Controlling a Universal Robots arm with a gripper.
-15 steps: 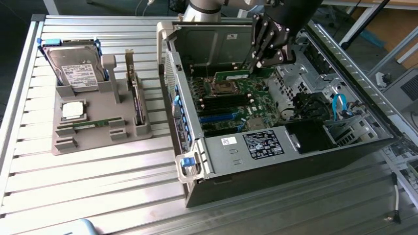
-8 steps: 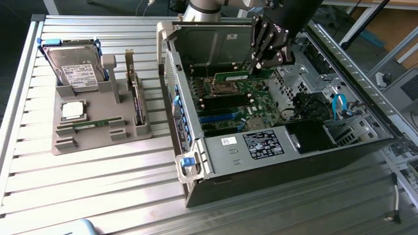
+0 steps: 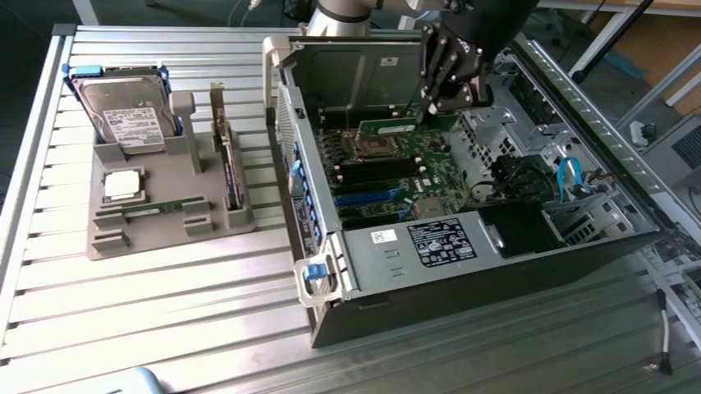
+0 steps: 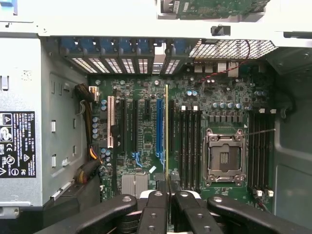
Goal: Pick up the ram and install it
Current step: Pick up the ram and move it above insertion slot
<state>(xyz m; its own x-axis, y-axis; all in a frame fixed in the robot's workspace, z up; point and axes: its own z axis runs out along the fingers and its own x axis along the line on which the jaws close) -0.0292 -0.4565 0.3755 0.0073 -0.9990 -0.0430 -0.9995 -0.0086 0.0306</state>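
My gripper (image 3: pixel 438 113) hangs inside the open computer case (image 3: pixel 438 279), shut on the ram (image 3: pixel 389 126), a thin green stick held level above the motherboard (image 3: pixel 405 185). In the wrist view the ram (image 4: pixel 166 131) appears edge-on as a narrow line between the black fingers (image 4: pixel 157 204), with my gripper (image 4: pixel 168 189) clamped on its upper edge. It hangs over the board just beside the row of black memory slots (image 4: pixel 190 146), apart from them. A second, similar green stick (image 3: pixel 159 208) lies in the grey holder tray (image 3: pixel 164 238) outside the case.
The tray also carries a hard drive (image 3: pixel 126 115), a square silver processor (image 3: pixel 123 185) and an upright expansion card (image 3: pixel 228 164). On the board sit the processor socket (image 4: pixel 224 156), a blue slot (image 4: pixel 159 129) and more black slots (image 4: pixel 261 146). Case walls surround the board closely.
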